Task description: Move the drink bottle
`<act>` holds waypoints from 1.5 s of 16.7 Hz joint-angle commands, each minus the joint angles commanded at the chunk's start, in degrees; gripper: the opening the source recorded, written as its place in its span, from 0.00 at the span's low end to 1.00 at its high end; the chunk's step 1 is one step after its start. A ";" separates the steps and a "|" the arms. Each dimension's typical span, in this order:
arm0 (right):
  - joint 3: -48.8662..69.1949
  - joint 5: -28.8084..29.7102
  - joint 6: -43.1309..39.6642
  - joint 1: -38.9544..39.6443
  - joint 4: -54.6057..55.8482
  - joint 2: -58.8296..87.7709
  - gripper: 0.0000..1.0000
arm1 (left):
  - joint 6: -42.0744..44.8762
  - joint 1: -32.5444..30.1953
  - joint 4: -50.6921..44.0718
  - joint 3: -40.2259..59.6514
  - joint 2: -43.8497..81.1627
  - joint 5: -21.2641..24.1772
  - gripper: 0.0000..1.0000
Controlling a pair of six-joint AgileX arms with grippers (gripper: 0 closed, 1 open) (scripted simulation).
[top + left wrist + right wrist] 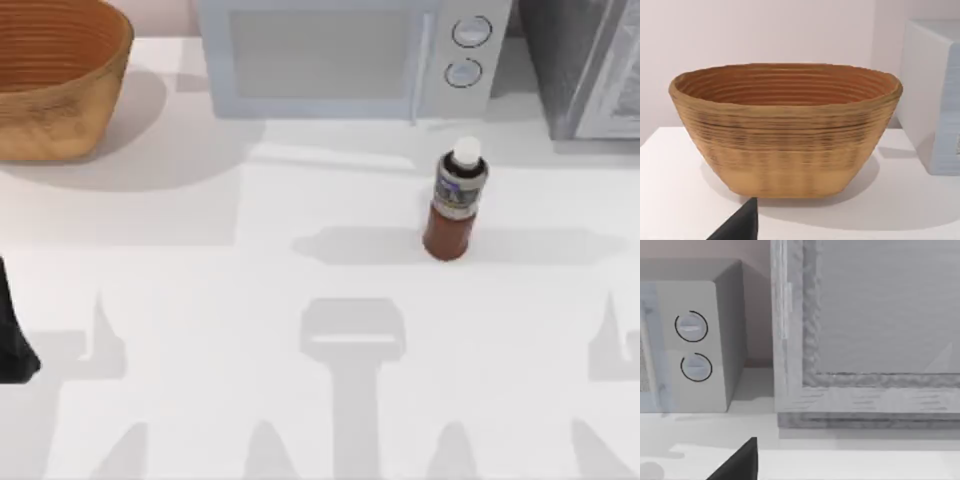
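The drink bottle (455, 202), a small reddish-brown bottle with a white screw cap and a grey-and-dark-blue label round its upper part, stands upright on the white table (250, 290), its long axis vertical and its cap pointing up. There is one bottle. It stands right of the table's middle, just in front of the one pale grey microwave oven (340, 55), below that oven's two round dials (468, 50), and apart from it.

One woven, tan, oval basket (55, 75) with a ribbed orange-brown inside sits at the far left corner, well apart from the bottle. One grey, rough-textured cabinet (585, 65) stands at the far right, beside the oven.

The left arm (12, 335) shows as a dark shape at the table's left edge, well to the left of the bottle and nearer than the basket. In its wrist view a dark pincer tip (740, 225) sits low, with the basket ahead of it. In the right wrist view a similar dark tip (740, 462) faces the oven's dials and the cabinet. For both pincers I cannot tell how far open they are, nor see anything held.
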 joint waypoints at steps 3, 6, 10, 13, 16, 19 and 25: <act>0.00 0.00 0.00 0.00 0.00 0.00 1.00 | 0.01 -0.20 0.41 0.19 0.54 0.03 1.00; 0.00 0.00 0.00 0.00 0.00 0.00 1.00 | 0.10 -2.02 4.14 1.94 5.62 0.22 1.00; 0.00 0.00 0.00 0.00 0.00 0.00 1.00 | 0.24 -6.75 14.23 6.60 20.50 0.52 1.00; 0.00 0.00 0.00 0.00 0.00 0.00 1.00 | 0.34 -11.49 24.21 11.19 35.03 0.86 1.00; 0.00 0.00 0.00 0.00 0.00 0.00 1.00 | 0.45 -16.84 35.25 16.24 51.23 1.32 1.00; 0.00 0.00 0.00 0.00 0.00 0.00 1.00 | 0.56 -22.38 46.54 21.39 67.91 1.83 1.00; 0.00 0.00 0.00 0.00 0.00 0.00 1.00 | 0.75 -32.80 67.75 31.07 99.13 2.83 1.00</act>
